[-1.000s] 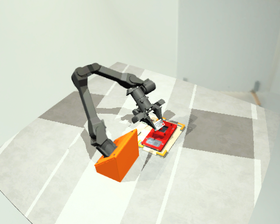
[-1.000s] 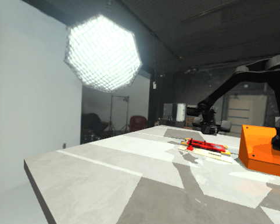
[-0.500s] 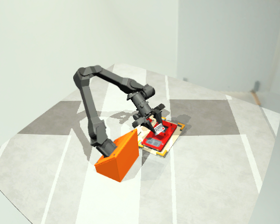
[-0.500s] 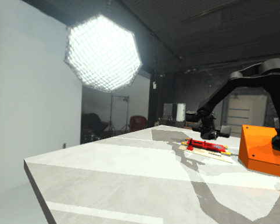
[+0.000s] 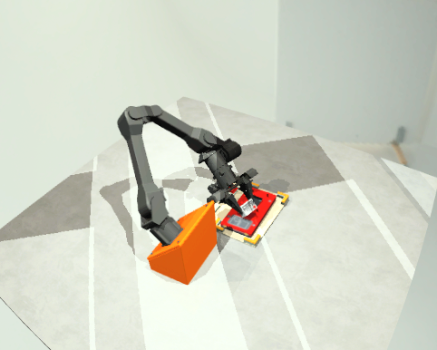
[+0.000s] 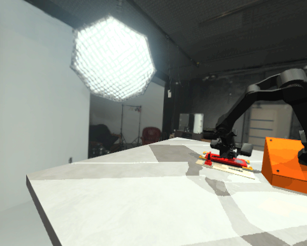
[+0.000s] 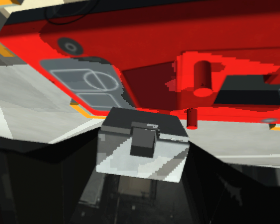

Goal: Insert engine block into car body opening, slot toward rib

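Note:
The red car body point(image 5: 263, 215) point(image 6: 242, 162) point(image 7: 141, 32) lies on a cream board point(image 5: 277, 217) point(image 6: 223, 169). Its dark opening point(image 5: 257, 199) point(image 7: 241, 90) shows at the right in the wrist view, partly cut off. My gripper point(image 5: 246, 207) point(image 7: 141, 138) is shut on the engine block point(image 5: 249, 208) point(image 7: 116, 159), a pale block with a dark top and a slot. The gripper leans, and the block is tilted with it. The block is outside the opening, low by the car body, nearer the grey printed panel in the wrist view. Whether it touches the body cannot be told.
Yellow corner brackets point(image 5: 253, 239) point(image 7: 83, 110) surround the car body. Red pegs point(image 7: 203, 75) point(image 7: 192, 119) stand up on the body near the opening. The orange wedge-shaped arm base point(image 5: 199, 245) point(image 6: 286, 162) stands close to the board.

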Motion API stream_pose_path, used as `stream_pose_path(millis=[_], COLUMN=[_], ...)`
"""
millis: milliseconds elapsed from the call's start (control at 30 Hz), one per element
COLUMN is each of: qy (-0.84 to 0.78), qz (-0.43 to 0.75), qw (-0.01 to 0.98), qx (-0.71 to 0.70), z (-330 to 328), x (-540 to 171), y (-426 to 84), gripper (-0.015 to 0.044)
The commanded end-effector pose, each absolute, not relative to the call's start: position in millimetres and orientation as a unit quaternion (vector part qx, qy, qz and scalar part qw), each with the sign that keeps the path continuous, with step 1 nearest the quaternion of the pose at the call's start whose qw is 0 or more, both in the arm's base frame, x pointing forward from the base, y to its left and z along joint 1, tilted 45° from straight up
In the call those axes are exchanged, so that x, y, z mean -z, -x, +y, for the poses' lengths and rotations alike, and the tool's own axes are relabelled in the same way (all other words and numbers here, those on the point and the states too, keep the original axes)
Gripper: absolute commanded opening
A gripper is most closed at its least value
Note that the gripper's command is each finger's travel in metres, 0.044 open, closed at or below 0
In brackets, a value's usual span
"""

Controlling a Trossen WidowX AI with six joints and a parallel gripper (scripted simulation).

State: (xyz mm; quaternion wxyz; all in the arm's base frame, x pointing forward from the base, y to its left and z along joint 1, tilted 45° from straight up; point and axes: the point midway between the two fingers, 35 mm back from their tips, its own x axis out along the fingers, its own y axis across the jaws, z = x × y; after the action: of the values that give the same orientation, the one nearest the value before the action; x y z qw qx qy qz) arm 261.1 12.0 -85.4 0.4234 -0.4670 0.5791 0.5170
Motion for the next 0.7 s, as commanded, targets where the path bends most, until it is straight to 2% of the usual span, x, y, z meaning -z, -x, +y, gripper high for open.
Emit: stream_pose_path(millis=[0, 300, 667], qy=[0.463, 0.463, 0.468], qz=[0.582, 0.582, 0.583], qw=[0.423, 0.423, 0.42], qx=[-0.517, -0.517, -0.514], z=[16.8, 20.9, 19.6], x=[92.3, 95.9, 94.4], y=[-257.2, -257.9, -258.4], gripper=[0.0, 0.0, 0.0289])
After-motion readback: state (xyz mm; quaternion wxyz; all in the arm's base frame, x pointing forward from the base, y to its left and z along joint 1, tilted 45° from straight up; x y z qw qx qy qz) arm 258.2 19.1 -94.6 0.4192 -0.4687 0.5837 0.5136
